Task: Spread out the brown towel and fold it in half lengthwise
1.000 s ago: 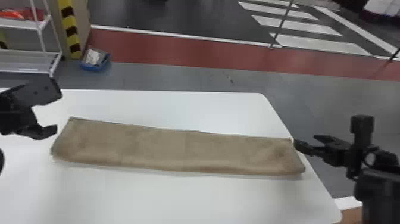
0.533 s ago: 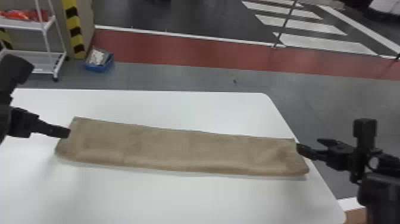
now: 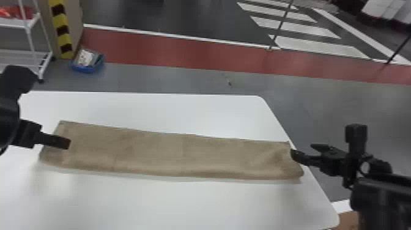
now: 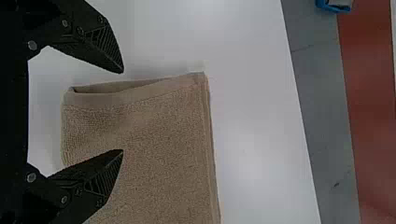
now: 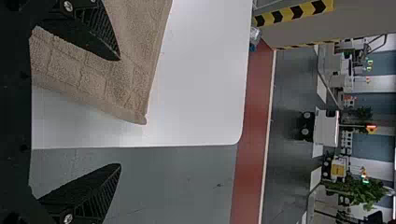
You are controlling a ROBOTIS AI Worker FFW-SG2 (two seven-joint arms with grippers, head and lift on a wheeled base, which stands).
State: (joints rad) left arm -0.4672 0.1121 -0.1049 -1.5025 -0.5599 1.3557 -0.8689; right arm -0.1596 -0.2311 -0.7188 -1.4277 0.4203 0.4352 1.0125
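lying on table point(image 3: 183, 205), brown towel point(image 3: 177, 156) has l gripper point(image 3: 66, 143) over one end, r gripper point(image 3: 302, 150) nr other, both open. blue bin point(image 3: 85, 69) on floor point(image 3: 168, 78) beyond.

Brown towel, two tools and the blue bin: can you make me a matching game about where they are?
Things:
1. Brown towel
2. Left tool
3. Right tool
4. Blue bin

Places:
A. On the floor, past the table
B. Open, at the towel's right end
C. Lying on the table in a long folded strip
D. Open, at the towel's left end

Pairs: 1-C, 2-D, 3-B, 4-A
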